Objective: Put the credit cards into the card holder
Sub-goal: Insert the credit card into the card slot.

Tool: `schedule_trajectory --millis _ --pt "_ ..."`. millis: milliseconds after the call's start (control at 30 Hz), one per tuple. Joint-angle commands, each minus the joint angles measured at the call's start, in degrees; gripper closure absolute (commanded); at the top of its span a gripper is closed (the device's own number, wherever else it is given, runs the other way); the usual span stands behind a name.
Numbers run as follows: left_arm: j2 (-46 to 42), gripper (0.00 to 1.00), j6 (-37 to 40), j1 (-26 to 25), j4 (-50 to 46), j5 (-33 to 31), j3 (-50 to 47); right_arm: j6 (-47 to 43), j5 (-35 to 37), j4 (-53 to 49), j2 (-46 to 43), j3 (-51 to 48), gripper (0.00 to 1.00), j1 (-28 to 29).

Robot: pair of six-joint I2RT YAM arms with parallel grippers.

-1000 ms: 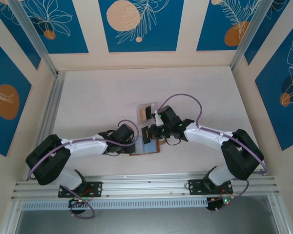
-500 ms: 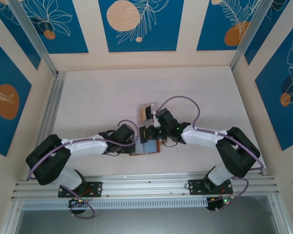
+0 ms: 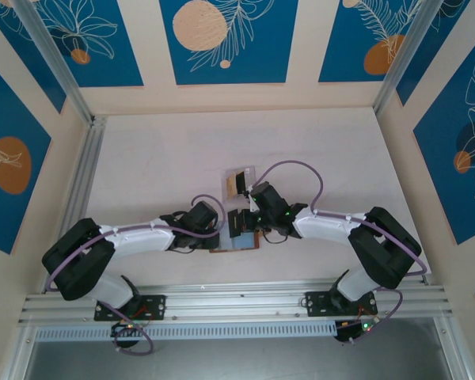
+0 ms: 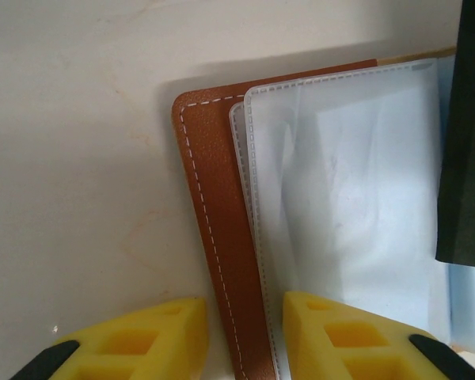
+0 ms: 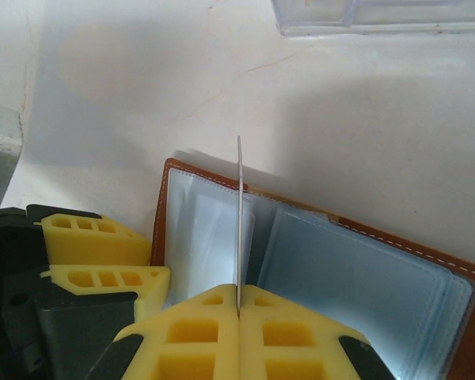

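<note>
1. Pale tabletop, blue floral walls round it; both arms meet mid-table.
2. R gripper: clenched on one card. It's held upright, edge-on to my wrist cam, far end over the sleeves.
3. L gripper: jaws apart, straddling the brown cover edge. Can't tell if it presses down.
4. Open card holder lies flat btwn the two grippers, clear sleeves up; those I see look empty.
5. Progress, my read: early. No card seated yet, and this one isn't in a slot.
6. Count: 1 card in grip. Clear box just beyond shows 1 tan card, maybe more, too small to tell. Also 1 card holder, 1 box, 2 grippers.
</note>
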Motion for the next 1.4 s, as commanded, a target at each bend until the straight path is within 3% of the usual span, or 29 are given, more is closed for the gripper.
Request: schedule_trajectory --millis 0,533,967,1367 --pt "6.6 0.68 0.6 -1.5 5.3 4.5 -3.2 0.5 1.6 0.3 -0.7 -0.9 1.00 0.8" --pt "6.8 0.68 0.9 -1.5 4.9 4.8 -2.8 2.6 4.8 2.5 -1.5 -4.5 1.00 2.5" --pt "7.3 0.69 0.8 -1.5 5.0 4.9 -2.7 10.6 11.7 5.4 -1.6 -9.9 1.00 5.8" --pt "7.6 0.69 0.7 -1.5 5.1 5.1 -2.5 13.7 12.3 6.0 -0.6 -12.2 1.00 7.7"
